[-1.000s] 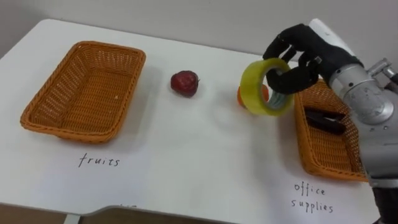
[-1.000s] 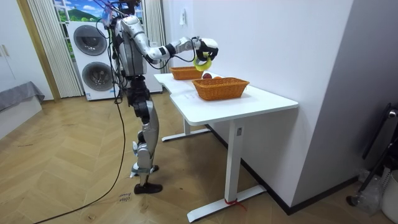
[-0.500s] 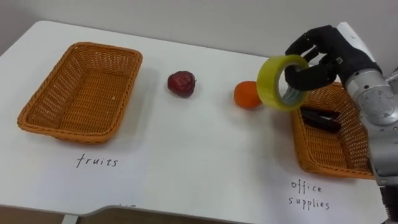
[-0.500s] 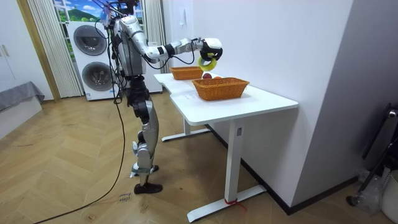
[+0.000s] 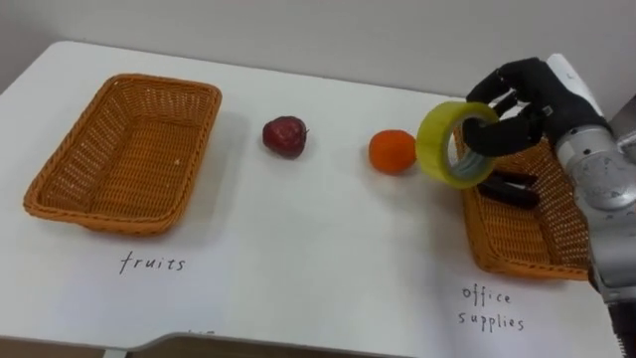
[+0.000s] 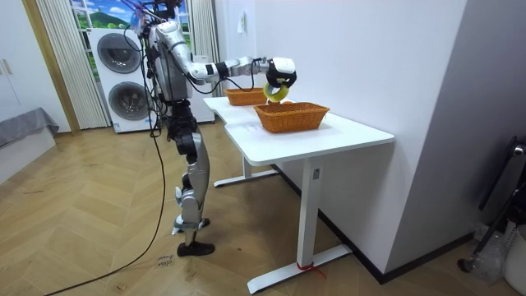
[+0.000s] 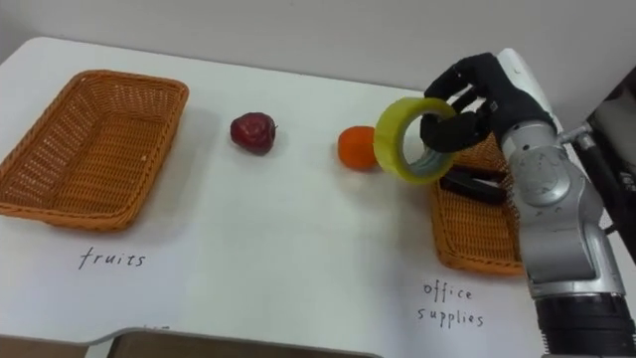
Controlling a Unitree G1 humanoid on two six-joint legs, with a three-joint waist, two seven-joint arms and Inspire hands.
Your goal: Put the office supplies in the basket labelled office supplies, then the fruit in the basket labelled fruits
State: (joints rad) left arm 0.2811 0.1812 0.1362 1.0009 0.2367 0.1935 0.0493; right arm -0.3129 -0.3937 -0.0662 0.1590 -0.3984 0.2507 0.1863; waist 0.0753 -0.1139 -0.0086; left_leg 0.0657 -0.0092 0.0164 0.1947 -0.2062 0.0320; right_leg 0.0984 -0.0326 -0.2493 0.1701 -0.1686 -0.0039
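- Left eye view: white desk (image 5: 298, 249) with a wicker left basket (image 5: 129, 149) that has nothing in it and a wicker right basket (image 5: 517, 244) holding a dark office item (image 5: 507, 189).
- Right hand (image 5: 527, 104) comes in from the right, raised over the desk. Its fingers (image 5: 502, 134) are curled through the yellow tape roll (image 5: 430, 141) and grip it.
- The tape roll is held off the desk, tilted, at the right basket's left rim, between that basket and the orange (image 5: 393, 151).
- The orange sits on the desk just left of the tape roll. A red apple (image 5: 284, 135) is further left, apart from it and near the left basket. Both fruits are outside the baskets.
- Room view: the robot stands upright at the desk's side on the room view's left, with its right arm stretched out over the desk.
- The hand holds the tape roll above the nearer basket's far end; the second basket is further back. Stacked washing machines (image 6: 123, 70) stand behind the robot, and the floor is wood.
- Right eye view: same layout. The tape roll's left edge shows right beside the orange, the fingers are clamped on the roll, and the dark office item lies in the right basket under the hand.
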